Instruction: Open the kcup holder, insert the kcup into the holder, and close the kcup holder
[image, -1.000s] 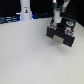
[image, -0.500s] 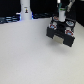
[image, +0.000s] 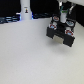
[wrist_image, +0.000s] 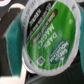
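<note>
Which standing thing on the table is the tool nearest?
The black kcup holder, at the exterior view's right; the tool hangs above it, the white post stands apart.

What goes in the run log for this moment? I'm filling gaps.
phase: insert | gripper: above kcup holder | kcup: fills wrist view, green lid | grasp: cannot tell | holder: open

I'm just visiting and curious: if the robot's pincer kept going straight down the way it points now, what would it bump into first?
Probably the black boxy kcup holder right beneath the pincer. The wrist view is filled by the small cup's green foil top, seemingly carried in the pincer, so that would likely touch first. Depth is unclear.
</note>
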